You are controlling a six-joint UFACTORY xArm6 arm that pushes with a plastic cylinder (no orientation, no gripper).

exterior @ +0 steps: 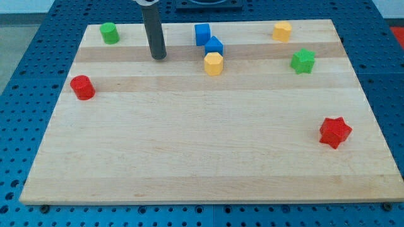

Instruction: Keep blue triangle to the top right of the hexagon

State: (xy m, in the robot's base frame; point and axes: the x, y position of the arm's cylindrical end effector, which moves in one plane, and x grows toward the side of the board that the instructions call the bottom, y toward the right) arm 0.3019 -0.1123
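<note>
The yellow hexagon (214, 64) lies in the upper middle of the wooden board (189, 157). A blue block that looks like the triangle (214, 45) sits just above the hexagon, touching or nearly touching it. A blue cube (202, 33) touches the triangle on its upper left. My tip (158, 57) rests on the board to the left of these blocks. It is about level with the hexagon and clearly apart from it.
A green cylinder (110, 32) is at the top left and a red cylinder (82, 87) at the left edge. A yellow block (282, 30) is at the top right, a green star (303, 60) below it, and a red star (334, 132) at the right.
</note>
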